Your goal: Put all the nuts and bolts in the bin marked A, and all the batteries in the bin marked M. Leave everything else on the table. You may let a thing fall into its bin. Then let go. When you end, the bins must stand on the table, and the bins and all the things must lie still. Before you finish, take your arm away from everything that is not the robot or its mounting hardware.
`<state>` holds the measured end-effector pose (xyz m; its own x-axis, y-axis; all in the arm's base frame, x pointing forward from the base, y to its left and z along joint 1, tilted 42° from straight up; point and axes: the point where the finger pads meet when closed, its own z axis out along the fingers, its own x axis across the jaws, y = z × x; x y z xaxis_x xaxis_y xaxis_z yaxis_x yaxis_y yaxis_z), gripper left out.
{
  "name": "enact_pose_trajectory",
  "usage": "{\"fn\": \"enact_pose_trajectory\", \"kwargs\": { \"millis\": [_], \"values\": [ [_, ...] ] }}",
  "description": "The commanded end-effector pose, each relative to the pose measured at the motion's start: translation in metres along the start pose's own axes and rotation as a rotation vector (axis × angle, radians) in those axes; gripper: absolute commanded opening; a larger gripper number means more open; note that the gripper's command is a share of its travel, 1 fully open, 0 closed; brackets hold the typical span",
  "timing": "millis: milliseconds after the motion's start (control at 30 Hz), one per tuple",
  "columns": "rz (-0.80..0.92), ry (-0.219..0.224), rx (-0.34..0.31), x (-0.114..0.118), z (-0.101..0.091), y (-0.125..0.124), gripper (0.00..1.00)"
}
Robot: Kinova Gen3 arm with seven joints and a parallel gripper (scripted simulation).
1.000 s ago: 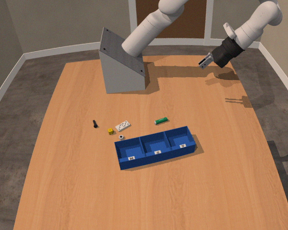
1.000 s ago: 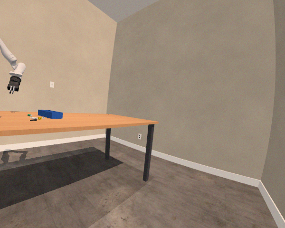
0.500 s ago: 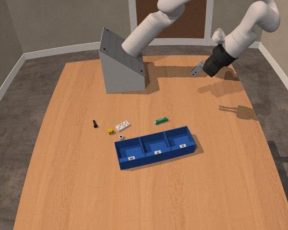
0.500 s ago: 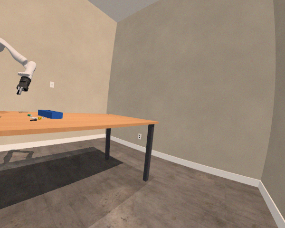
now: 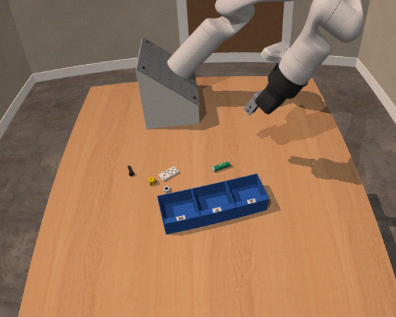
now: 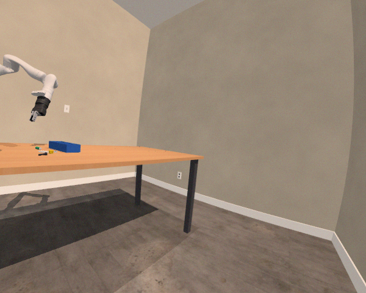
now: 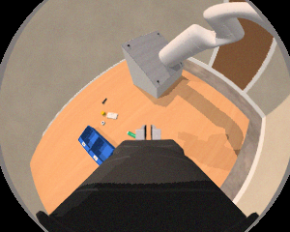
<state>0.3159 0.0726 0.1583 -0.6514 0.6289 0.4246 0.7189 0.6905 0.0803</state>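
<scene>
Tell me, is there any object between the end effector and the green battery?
Nothing visible. The end effector hangs high above the table, and only bare wood lies between it and the green battery.

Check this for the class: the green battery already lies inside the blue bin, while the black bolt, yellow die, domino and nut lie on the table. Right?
Not quite. The top view shows the green battery on the table, just behind the blue bin, not inside it. The rest holds.

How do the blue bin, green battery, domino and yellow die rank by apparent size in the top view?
1. Blue bin
2. Domino and green battery, which look alike
3. Yellow die
</scene>
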Motion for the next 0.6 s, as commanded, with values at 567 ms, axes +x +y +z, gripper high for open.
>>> {"fn": "enact_pose_trajectory", "kwargs": {
  "millis": [567],
  "values": [
    [0.362, 0.121, -0.159, -0.086, 0.005, -0.032, 0.31]
  ]
}}
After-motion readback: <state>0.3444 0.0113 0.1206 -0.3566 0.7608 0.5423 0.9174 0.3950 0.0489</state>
